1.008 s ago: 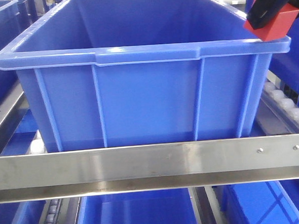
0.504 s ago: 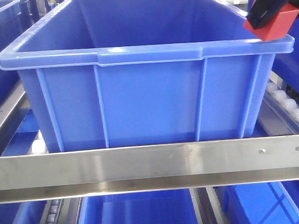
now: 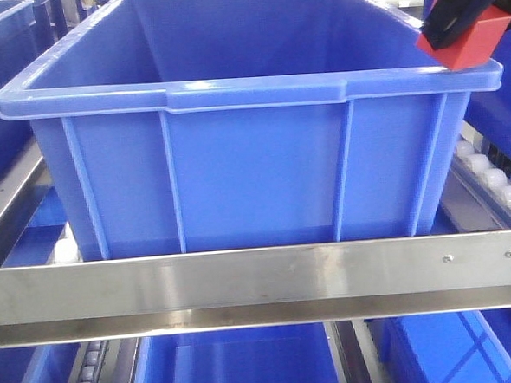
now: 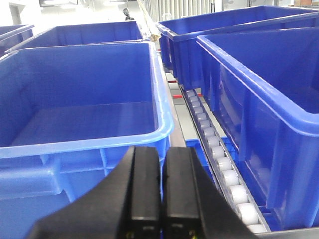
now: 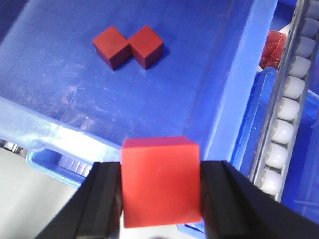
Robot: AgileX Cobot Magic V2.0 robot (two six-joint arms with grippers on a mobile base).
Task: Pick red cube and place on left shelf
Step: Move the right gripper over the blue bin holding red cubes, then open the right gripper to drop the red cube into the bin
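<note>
Front view first: we find the left shelf [image 3: 244, 288] with its flat steel front rail across the frame and a large blue crate [image 3: 254, 165] sitting on the tier behind it. At the upper right, the right gripper [image 3: 458, 24] hangs above the crate's right front rim corner, tilted, clamped on the red cube [image 3: 472, 44], which is clear of the rim.

Left wrist view: our left gripper [image 4: 162, 194] points level along the shelf, its two black fingers pressed together with nothing between them. It sits just in front of a blue crate's near rim [image 4: 99, 144]; white rollers [image 4: 219, 164] run along the track beside it.

Right wrist view: we look down past the fingers squeezing the cube on both sides. Two dark red cubes [image 5: 128, 46] lie touching, corner to corner, on the crate floor below.
</note>
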